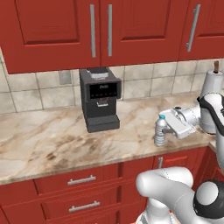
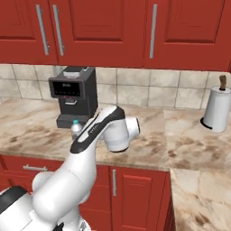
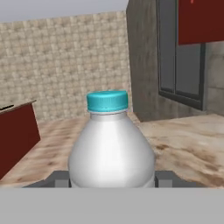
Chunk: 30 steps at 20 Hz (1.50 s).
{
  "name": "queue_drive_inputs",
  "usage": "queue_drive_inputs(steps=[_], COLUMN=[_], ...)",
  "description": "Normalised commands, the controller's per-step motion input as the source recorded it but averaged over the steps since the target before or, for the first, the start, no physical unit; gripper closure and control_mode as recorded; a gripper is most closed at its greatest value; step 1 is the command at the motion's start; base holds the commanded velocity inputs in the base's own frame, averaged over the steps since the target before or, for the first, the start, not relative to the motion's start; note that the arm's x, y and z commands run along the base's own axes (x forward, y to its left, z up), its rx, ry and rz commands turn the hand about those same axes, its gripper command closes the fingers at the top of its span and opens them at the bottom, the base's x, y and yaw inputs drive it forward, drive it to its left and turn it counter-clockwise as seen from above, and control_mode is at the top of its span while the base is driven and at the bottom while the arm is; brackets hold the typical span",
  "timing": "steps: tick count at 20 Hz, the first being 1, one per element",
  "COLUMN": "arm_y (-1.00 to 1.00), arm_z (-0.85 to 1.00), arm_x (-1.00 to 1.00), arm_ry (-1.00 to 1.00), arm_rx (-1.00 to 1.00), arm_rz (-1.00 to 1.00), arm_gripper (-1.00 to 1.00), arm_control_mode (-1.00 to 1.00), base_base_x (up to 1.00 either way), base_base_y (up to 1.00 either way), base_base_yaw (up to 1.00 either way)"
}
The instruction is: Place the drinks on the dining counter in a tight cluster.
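Note:
The small clear water bottle point(image 1: 160, 131) with its blue cap is held upright in the air by my gripper, off the marbled wall counter point(image 1: 52, 135), close to the counter's front edge. My gripper point(image 1: 163, 130) reaches in from the right, level with the bottle's body. In the hand view the water bottle point(image 3: 111, 148) sits between my two fingertips point(image 3: 61, 178), which press against its sides, so the gripper point(image 3: 112, 177) is shut on it. In the right base view my arm covers most of the water bottle point(image 2: 76, 127). The juice bottle, the brown glass bottle and the dining counter are out of view.
A black coffee machine point(image 1: 99, 98) stands against the tiled wall, left of and behind the bottle. A paper towel roll point(image 2: 217, 110) stands at the far right of the wall counter. Red cabinets hang above, and red drawers sit below the counter's edge.

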Motion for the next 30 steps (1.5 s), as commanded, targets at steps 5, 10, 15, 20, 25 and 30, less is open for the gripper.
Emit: queue_drive_inputs(steps=[5, 10, 15, 20, 25, 30], arm_y=[0.00, 0.00, 0.00, 0.00, 0.00, 0.00], arm_z=[0.00, 0.00, 0.00, 0.00, 0.00, 0.00], arm_x=[0.00, 0.00, 0.00, 0.00, 0.00, 0.00], arm_ry=[0.00, 0.00, 0.00, 0.00, 0.00, 0.00], arm_rx=[0.00, 0.00, 0.00, 0.00, 0.00, 0.00], arm_rz=[0.00, 0.00, 0.00, 0.00, 0.00, 0.00], arm_gripper=[1.00, 1.00, 1.00, 1.00, 1.00, 1.00], arm_control_mode=[1.00, 1.00, 1.00, 1.00, 1.00, 1.00], base_base_x=[-0.22, -0.18, -0.15, -0.04, 0.13, 0.33], base_base_y=[0.50, 0.44, 0.39, 0.37, 0.40, 0.43], base_base_yaw=[0.65, 0.75, 0.77, 0.74, 0.53, 0.36])
